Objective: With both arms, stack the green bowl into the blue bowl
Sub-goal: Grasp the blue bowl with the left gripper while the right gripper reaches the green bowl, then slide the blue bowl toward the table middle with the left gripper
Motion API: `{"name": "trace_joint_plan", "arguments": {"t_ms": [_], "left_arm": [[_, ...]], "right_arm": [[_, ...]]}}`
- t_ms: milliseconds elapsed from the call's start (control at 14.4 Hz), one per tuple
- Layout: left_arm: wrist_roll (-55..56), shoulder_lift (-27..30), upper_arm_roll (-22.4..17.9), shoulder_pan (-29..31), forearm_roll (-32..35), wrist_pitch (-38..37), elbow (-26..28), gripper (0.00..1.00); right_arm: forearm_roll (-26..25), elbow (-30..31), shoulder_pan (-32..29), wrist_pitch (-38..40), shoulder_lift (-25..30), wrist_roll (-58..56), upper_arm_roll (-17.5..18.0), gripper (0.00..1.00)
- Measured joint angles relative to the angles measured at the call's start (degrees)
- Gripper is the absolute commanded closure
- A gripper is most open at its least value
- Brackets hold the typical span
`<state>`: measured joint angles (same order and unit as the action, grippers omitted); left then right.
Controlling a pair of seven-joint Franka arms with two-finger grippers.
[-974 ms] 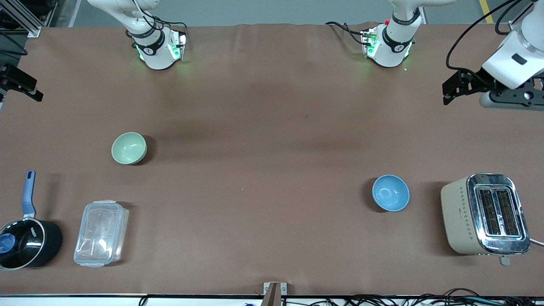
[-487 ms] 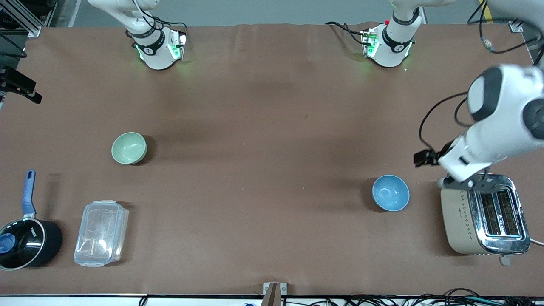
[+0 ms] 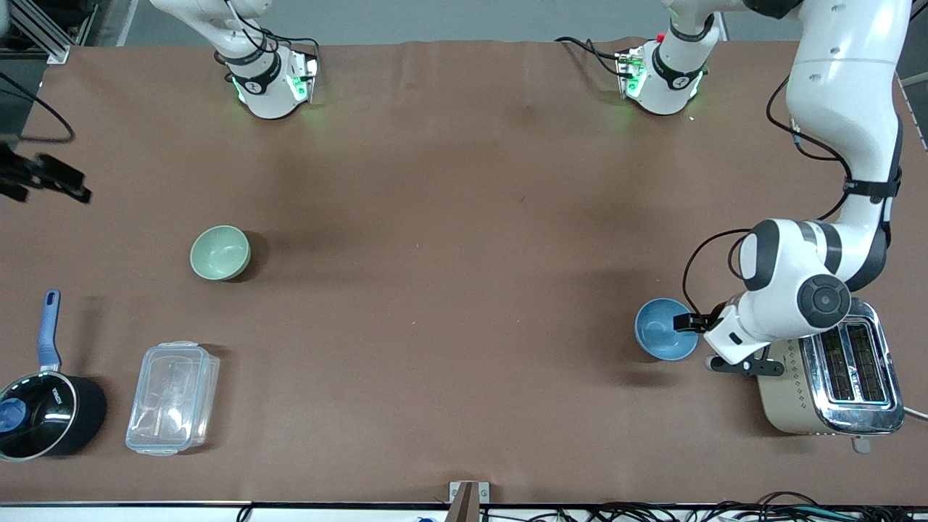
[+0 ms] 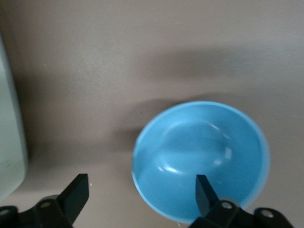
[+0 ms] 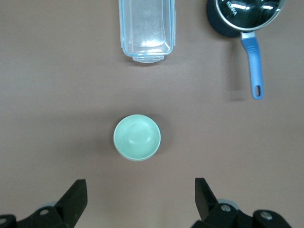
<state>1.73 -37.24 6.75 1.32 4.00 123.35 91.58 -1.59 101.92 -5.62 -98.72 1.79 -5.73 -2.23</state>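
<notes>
Brown matting covers the whole table (image 3: 449,290), and your two bowls sit well apart on it. The blue bowl (image 3: 665,330) lies in the lower part of the front view toward the left arm's end, just beside a beige toaster (image 3: 790,391). The green bowl (image 3: 220,252) sits at mid-height of that frame toward the right arm's end, farther from the front camera than a clear lidded box (image 3: 172,397) and a black saucepan (image 3: 43,413). Your left gripper (image 3: 692,322) hangs low over the blue bowl's rim on the toaster side. In the left wrist view the left gripper (image 4: 141,185) is spread wide and holds nothing; one finger is above the bowl's inside, the other above bare matting, so the rim runs between them. I judge a straight drop would pinch that wall. The blue bowl (image 4: 200,160) looks glossy and sky-blue inside, upright and empty. Your right gripper (image 3: 51,181) is up in the air over the table's edge at the right arm's end, in the upper half of the front view. The right wrist view shows the right gripper (image 5: 141,190) wide open and empty too, with the green bowl (image 5: 137,137) well below it, ahead of the gap between the fingers. That bowl is matte mint, upright and empty. Both bowls are round, so no axis matters; each arm is nearer its own bowl.
</notes>
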Motion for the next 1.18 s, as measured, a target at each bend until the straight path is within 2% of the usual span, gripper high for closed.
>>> {"name": "trace_joint_plan", "arguments": {"t_ms": [70,348,487,557,904,1113,1183], "left_arm": [[-0.01,-1.14,-0.01,0.59,0.02,0.67,0.02,0.19],[-0.32,-2.8,0.02,1.1,0.02,0.98,0.1,0.79],[-0.32,-2.9,0.13,0.86,0.03,0.98,0.12,0.97],[-0.32,-2.91,0.2,0.75,0.03,0.98,0.11,1.0],[-0.32,-2.19,2.27,0.57,0.01,0.82,-1.54,1.0],[2.62,0.07,7.82,0.26,0.01,-3.56,-4.46,1.0],[5.43,0.68,10.37,-0.28,0.01,-5.15,-5.38,1.0]], "right_arm": [[-0.02,4.77,-0.26,-5.48,-0.53,-0.11,-0.02,0.0],[-0.21,22.85,-1.22,-27.21,-2.28,-0.16,-0.04,0.0],[-0.31,27.88,-2.04,-32.43,-3.91,-0.17,-0.04,0.0],[-0.35,28.98,-2.77,-33.7,-5.26,-0.18,-0.05,0.0],[-0.38,30.62,-4.18,-41.0,-12.4,-0.35,-0.07,0.0],[-0.39,35.61,-4.18,-50.26,-14.54,-0.35,0.05,0.02],[-0.39,36.66,-4.18,-51.53,-14.78,-0.35,0.09,0.08]]}}
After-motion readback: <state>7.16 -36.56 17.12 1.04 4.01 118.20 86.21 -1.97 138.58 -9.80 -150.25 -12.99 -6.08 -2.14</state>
